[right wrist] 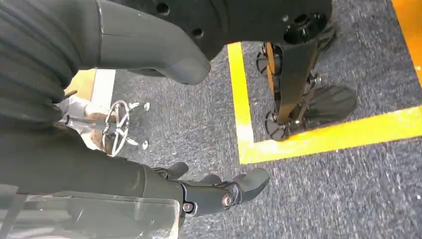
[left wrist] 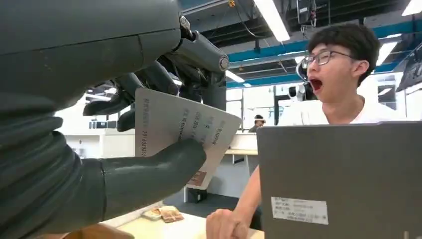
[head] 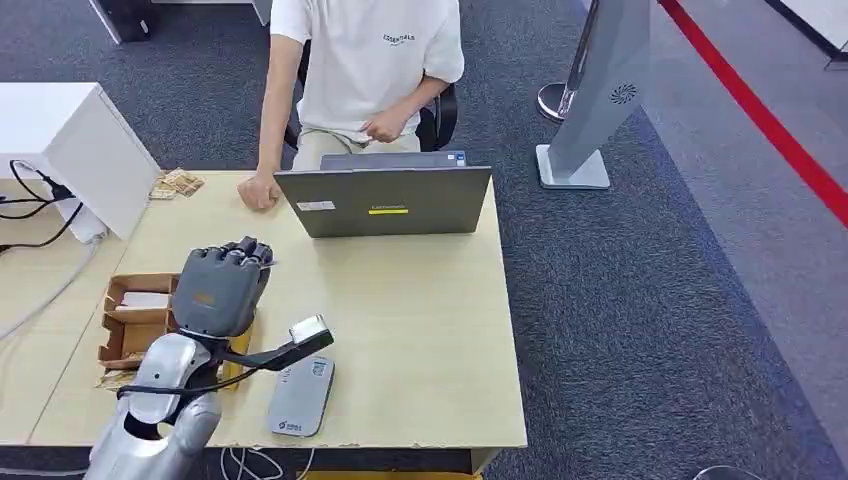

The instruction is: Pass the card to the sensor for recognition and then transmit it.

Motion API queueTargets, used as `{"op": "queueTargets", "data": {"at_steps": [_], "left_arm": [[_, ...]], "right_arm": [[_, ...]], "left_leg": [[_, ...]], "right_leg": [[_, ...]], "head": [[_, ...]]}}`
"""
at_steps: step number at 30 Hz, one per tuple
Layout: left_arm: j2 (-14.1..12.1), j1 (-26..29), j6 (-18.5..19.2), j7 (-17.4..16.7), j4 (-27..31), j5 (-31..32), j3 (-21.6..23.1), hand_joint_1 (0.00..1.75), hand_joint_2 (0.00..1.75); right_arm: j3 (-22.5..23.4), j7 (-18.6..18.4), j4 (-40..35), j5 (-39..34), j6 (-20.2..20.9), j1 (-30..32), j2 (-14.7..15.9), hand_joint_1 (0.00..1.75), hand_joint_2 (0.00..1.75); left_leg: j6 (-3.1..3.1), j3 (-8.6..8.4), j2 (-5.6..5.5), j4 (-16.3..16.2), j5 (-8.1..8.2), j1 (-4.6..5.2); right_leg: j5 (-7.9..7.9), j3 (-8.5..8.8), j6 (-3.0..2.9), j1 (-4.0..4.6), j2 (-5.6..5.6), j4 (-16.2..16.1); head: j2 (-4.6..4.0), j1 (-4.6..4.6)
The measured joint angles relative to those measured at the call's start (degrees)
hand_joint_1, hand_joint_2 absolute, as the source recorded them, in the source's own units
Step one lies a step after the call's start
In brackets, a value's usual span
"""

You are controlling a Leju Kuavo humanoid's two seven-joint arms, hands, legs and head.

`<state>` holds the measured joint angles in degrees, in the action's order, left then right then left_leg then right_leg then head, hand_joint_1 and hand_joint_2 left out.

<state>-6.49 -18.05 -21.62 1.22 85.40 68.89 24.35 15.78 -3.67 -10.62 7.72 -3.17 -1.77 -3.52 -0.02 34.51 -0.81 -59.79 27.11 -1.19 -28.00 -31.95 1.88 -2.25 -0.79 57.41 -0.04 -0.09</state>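
Observation:
My left hand (head: 222, 285) hovers above the left part of the wooden table (head: 420, 330). In the left wrist view it pinches a white printed card (left wrist: 185, 128) between the thumb (left wrist: 149, 174) and the darker fingers (left wrist: 199, 55), with the card upright and its printed face turned away from the person. The sensor (head: 302, 395), a flat grey pad, lies on the table near the front edge, below and to the right of that hand. My right hand (right wrist: 199, 124) hangs beside my body over the carpet, its thumb and fingers apart and nothing in it.
A person in a white shirt (head: 365, 60) sits behind an open grey laptop (head: 385, 200), one fist (head: 258, 192) resting on the table. A cardboard box (head: 135, 315) stands left of my hand. A white cabinet (head: 70, 140) and cables are at far left.

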Motion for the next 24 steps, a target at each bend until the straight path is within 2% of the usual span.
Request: {"op": "queueTargets", "data": {"at_steps": [5, 16, 24], "left_arm": [[-0.41, 2.18, 0.22, -0.11, 1.42, 0.11, -0.81, 1.75, 1.75], [-1.07, 14.88, -1.44, 0.77, 5.64, 0.7, -3.72, 1.75, 1.75], [-1.05, 20.4, -2.16, 1.88, 8.57, 2.05, -3.72, 1.75, 1.75]], "right_arm": [[0.26, 0.74, 0.0, -0.04, 0.18, -0.01, -0.26, 0.0, 1.75], [1.44, 1.75, 0.0, 0.5, 0.07, -0.02, -0.76, 0.0, 1.75], [2.14, 1.88, 0.0, 0.44, -0.02, -0.07, -0.81, 0.0, 1.75]], "left_leg": [[0.0, -0.01, 0.0, 0.01, 0.0, 0.0], [-0.02, 0.0, 0.01, 0.02, 0.03, 0.0], [-0.02, -0.01, 0.0, 0.02, 0.03, 0.0]], "right_leg": [[0.0, 0.04, 0.0, 0.0, -0.02, 0.0], [-0.09, -0.02, -0.01, 0.0, -0.01, 0.0], [-0.09, 0.0, -0.01, 0.0, 0.01, 0.0]], "head": [[0.0, 0.0], [0.0, 0.0], [0.0, 0.0]]}}
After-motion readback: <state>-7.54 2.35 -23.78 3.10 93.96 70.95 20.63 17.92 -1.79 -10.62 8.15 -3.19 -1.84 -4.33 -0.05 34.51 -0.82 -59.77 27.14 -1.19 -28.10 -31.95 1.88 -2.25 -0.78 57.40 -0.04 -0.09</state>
